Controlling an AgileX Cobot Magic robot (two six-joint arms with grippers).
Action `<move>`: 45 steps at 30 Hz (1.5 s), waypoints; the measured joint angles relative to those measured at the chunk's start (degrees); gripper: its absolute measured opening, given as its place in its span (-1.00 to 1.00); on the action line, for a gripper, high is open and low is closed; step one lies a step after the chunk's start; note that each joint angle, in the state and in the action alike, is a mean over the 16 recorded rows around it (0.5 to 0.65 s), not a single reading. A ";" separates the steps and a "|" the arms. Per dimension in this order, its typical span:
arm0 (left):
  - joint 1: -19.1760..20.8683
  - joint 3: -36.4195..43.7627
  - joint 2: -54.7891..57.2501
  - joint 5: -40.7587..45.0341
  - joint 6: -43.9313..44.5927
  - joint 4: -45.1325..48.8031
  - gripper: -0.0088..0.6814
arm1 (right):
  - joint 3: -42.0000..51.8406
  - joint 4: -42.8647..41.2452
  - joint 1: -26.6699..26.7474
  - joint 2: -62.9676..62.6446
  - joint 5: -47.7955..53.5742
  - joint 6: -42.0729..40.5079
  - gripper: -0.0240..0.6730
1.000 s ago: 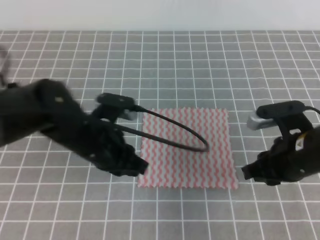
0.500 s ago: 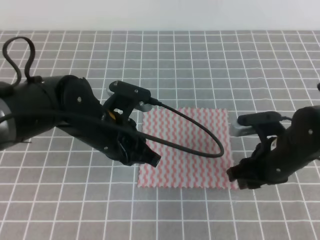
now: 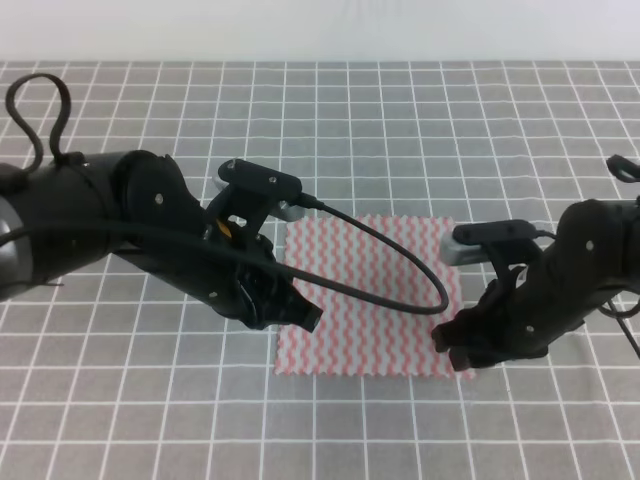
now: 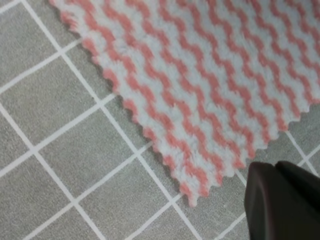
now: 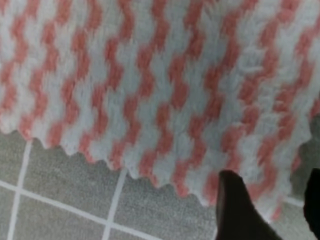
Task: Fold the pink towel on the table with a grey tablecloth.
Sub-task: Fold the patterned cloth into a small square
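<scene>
The pink towel (image 3: pixel 370 295) lies flat and unfolded on the table with a grey tablecloth (image 3: pixel 400 130). My left gripper (image 3: pixel 305 318) hangs low over the towel's near left edge. In the left wrist view its dark fingers (image 4: pixel 300 205) sit together just beside the towel's serrated corner (image 4: pixel 200 190), with nothing between them. My right gripper (image 3: pixel 455 350) is over the towel's near right corner. In the right wrist view its fingers (image 5: pixel 235 205) stand apart over the towel's edge (image 5: pixel 150 125), open and empty.
A black cable (image 3: pixel 400 262) from the left arm loops above the towel's middle. The grid cloth stretches all around, with its far edge against a white wall (image 3: pixel 320 30).
My right arm has moved left onto the towel's near right corner. My left arm moved up to the towel's near left edge, then held still. The towel has not moved.
</scene>
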 joint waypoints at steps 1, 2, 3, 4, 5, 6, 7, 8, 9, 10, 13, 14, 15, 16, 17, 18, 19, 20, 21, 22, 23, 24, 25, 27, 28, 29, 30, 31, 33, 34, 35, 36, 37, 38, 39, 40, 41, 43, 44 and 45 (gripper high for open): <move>0.00 0.01 -0.08 -0.04 -0.01 -0.03 -0.98 | -0.11 -0.01 0.00 0.31 0.02 -0.01 -0.14; 0.00 0.00 0.00 -0.06 0.00 0.00 -0.98 | -0.19 -0.01 0.00 0.57 0.06 -0.02 -0.14; 0.00 0.01 -0.08 -0.11 -0.01 -0.03 -0.98 | -0.27 0.02 0.00 0.74 0.12 -0.03 -0.16; 0.00 0.01 -0.08 -0.14 -0.01 -0.03 -0.98 | -0.34 0.02 0.00 0.95 0.16 -0.04 -0.17; 0.00 0.01 -0.08 -0.17 -0.01 -0.03 -0.98 | -0.42 0.01 0.00 1.20 0.17 -0.03 -0.19; 0.00 0.01 -0.08 -0.20 -0.01 -0.03 -0.98 | -0.51 0.03 0.00 1.37 0.20 -0.04 -0.21; 0.00 0.01 -0.01 -0.24 -0.01 -0.03 -0.98 | -0.60 0.05 0.00 1.52 0.24 -0.03 -0.24; 0.00 0.01 -0.01 -0.27 -0.01 -0.03 -0.98 | -0.68 0.08 0.00 1.64 0.28 -0.03 -0.27; 0.00 0.01 -0.01 -0.31 0.01 -0.03 -0.98 | -0.76 0.10 0.00 1.74 0.30 -0.02 -0.30; 0.00 0.01 -0.02 -0.34 0.01 -0.03 -0.98 | -0.86 0.10 0.00 1.87 0.30 -0.01 -0.34; 0.00 0.02 -0.11 -0.42 0.01 -0.05 -0.98 | -1.31 0.16 0.00 1.92 0.48 0.01 -0.49; 0.00 0.02 -0.12 -0.44 0.01 -0.05 -0.98 | -1.53 0.18 0.00 1.87 0.63 0.00 -0.54; 0.00 0.02 -0.04 -0.45 0.01 -0.02 -0.98 | -1.76 0.20 0.00 1.89 0.73 0.00 -0.59; 0.00 0.02 -0.04 -0.46 0.05 0.09 -0.98 | -2.04 0.22 0.00 1.92 0.89 -0.02 -0.64; 0.00 0.01 0.04 -0.47 0.08 0.20 -0.98 | -2.36 0.23 0.00 1.94 1.08 -0.06 -0.69; 0.00 0.01 0.03 -0.47 0.11 0.32 -0.98 | -2.73 0.25 0.00 1.96 1.32 -0.12 -0.74; 0.00 0.00 0.11 -0.46 0.21 0.50 -0.98 | -3.16 0.25 0.00 2.03 1.59 -0.19 -0.77; 0.00 0.00 0.10 -0.44 0.37 0.67 -0.98 | -3.63 0.26 0.00 2.04 1.92 -0.26 -0.81; 0.00 0.01 0.02 -0.35 0.67 0.90 -0.98 | -4.15 0.28 0.00 2.05 2.29 -0.33 -0.85; 0.00 0.02 -0.06 -0.24 1.02 1.14 -0.98 | -4.71 0.28 0.00 2.06 2.69 -0.40 -0.88; 0.00 0.01 -0.06 -0.14 1.36 1.41 -0.98 | -5.31 0.28 0.00 2.06 3.09 -0.48 -0.91; 0.00 0.02 -0.14 0.00 1.77 1.67 -0.98 | -5.95 0.28 0.00 2.07 3.51 -0.57 -0.93; 0.00 0.02 -0.14 0.15 2.23 1.97 -0.98 | -6.61 0.27 0.00 2.07 3.91 -0.67 -0.95; 0.00 0.02 -0.14 0.48 3.24 2.52 -0.97 | -7.99 0.24 0.00 2.08 4.72 -0.88 -0.97; 0.00 0.02 -0.14 0.65 3.76 2.80 -0.97 | -8.67 0.22 0.00 2.16 5.07 -0.99 -0.97; 0.00 0.02 -0.19 0.86 4.35 3.06 -0.95 | -9.35 0.20 0.00 2.16 5.44 -1.09 -0.97; 0.00 0.03 -0.23 1.08 4.98 3.32 -0.91 | -10.00 0.17 -0.01 2.16 5.73 -1.19 -0.97; 0.00 0.03 -0.21 1.27 5.61 3.56 -0.89 | -10.66 0.12 -0.02 2.08 6.08 -1.30 -0.97; 0.00 0.03 -0.14 1.67 6.88 3.94 -0.81 | -11.88 0.00 -0.02 2.08 6.59 -1.53 -0.97; 0.00 0.03 -0.11 1.87 7.51 4.10 -0.76 | -12.41 -0.06 -0.02 2.08 6.78 -1.62 -0.97; 0.00 0.03 -0.08 2.05 8.13 4.23 -0.71 | -12.90 -0.12 -0.02 2.08 6.92 -1.72 -0.97; 0.00 0.03 -0.05 2.22 8.77 4.34 -0.65 | -13.32 -0.18 -0.03 2.00 6.97 -1.82 -0.97; 0.00 0.03 0.00 2.37 9.42 4.36 -0.56 | -13.69 -0.24 -0.03 2.00 7.00 -1.91 -0.97; 0.00 0.02 0.10 2.47 10.02 4.40 -0.49 | -14.00 -0.30 -0.03 2.00 7.00 -2.00 -0.97; 0.00 0.03 0.07 2.64 10.82 4.41 -0.41 | -14.26 -0.36 -0.03 2.00 6.91 -2.10 -0.97; 0.00 0.02 0.18 2.75 11.54 4.43 -0.33 | -14.48 -0.42 -0.03 2.00 6.83 -2.18 -0.97; 0.00 0.02 0.22 2.89 12.38 4.42 -0.25 | -14.66 -0.48 -0.03 2.00 6.72 -2.25 -0.97; 0.00 0.03 0.24 3.17 14.20 4.39 -0.09 | -14.91 -0.59 -0.04 1.92 6.36 -2.38 -0.98; 0.00 0.04 0.21 3.31 15.19 4.36 -0.01 | -15.00 -0.64 -0.04 1.92 6.14 -2.45 -0.98; 0.00 0.04 0.22 3.41 16.14 4.35 0.05 | -15.06 -0.70 -0.04 1.92 5.89 -2.51 -0.98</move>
